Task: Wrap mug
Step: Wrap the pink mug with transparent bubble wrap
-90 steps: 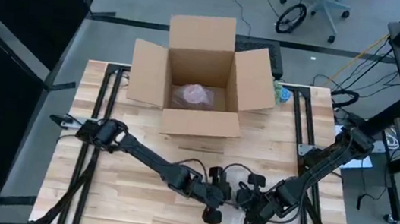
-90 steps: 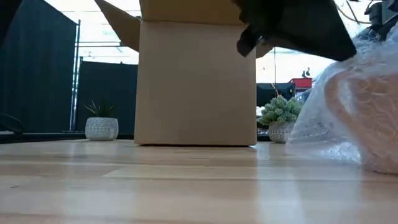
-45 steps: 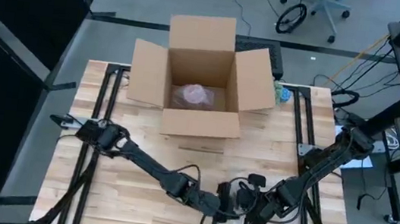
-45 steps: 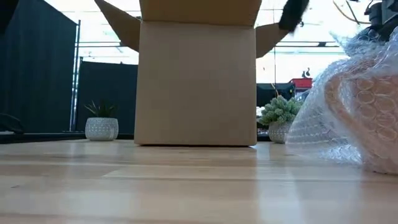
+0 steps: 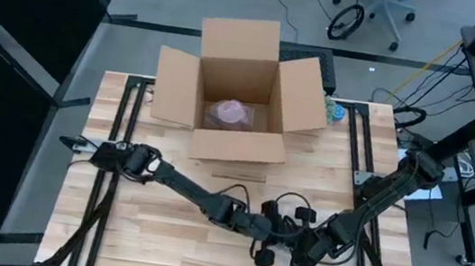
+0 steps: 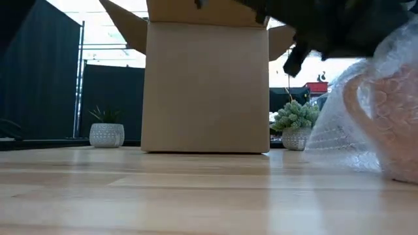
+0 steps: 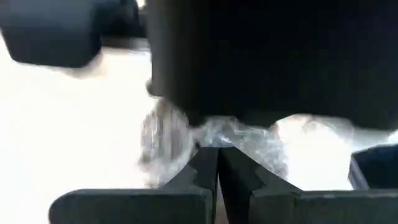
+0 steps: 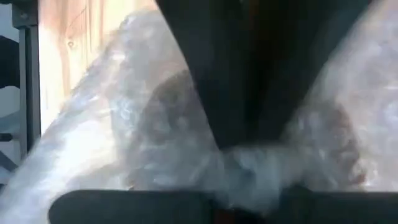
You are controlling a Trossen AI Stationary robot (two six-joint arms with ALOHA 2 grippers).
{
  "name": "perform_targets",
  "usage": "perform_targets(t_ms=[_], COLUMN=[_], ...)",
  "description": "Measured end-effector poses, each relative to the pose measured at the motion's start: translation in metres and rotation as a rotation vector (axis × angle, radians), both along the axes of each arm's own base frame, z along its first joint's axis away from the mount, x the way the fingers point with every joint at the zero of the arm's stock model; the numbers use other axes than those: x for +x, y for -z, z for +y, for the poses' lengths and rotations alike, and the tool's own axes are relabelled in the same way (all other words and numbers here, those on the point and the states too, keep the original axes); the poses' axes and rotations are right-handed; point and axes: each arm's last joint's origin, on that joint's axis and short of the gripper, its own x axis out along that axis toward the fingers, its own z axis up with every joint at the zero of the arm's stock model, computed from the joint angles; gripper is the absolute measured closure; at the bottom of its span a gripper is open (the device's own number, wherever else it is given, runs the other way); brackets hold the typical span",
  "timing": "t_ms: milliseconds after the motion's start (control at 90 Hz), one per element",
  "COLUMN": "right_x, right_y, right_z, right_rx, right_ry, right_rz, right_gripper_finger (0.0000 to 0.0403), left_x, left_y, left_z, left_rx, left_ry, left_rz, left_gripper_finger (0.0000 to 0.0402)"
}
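Left gripper (image 5: 266, 246) shifted closer to right gripper (image 5: 298, 260), well short of cardboard box (image 5: 235, 96); both pinch bubble wrap (image 6: 366, 124); tugging may unwrap mug (image 6: 385, 117).

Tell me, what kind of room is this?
Probably a robotics lab or workshop: a wooden table with two robot arms, an open cardboard box, an office chair and loose cables on the floor.

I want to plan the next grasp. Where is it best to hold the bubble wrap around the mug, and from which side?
Probably the loose wrap edge lying flat on the table, taken from the box side. The rest bulges tight over the mug, so pinching there seems harder.
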Motion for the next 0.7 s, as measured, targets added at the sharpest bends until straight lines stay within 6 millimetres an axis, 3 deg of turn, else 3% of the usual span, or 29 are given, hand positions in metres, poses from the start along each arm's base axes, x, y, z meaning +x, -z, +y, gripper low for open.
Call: perform_targets(t_ms=[278, 556, 644, 700], right_x=[0.003, 0.003, 0.003, 0.001], right_y=[-0.024, -0.074, -0.092, -0.093], right_z=[0.003, 0.003, 0.002, 0.0], right_rx=[0.005, 0.006, 0.019, -0.007], right_ry=[-0.011, 0.034, 0.077, 0.093], right_rz=[0.071, 0.169, 0.121, 0.139], right_gripper_finger=[0.0381, 0.0287, 0.0259, 0.0247], left_x=[0.001, 0.003, 0.001, 0.001], left_y=[0.0, -0.009, 0.002, 0.006], left_z=[-0.001, -0.001, -0.001, -0.001], left_rx=[-0.007, -0.021, -0.003, -0.003], left_ry=[0.03, 0.038, 0.046, 0.051], left_rz=[-0.01, -0.063, -0.012, 0.0], left_gripper_finger=[0.0402, 0.0402, 0.0401, 0.0401])
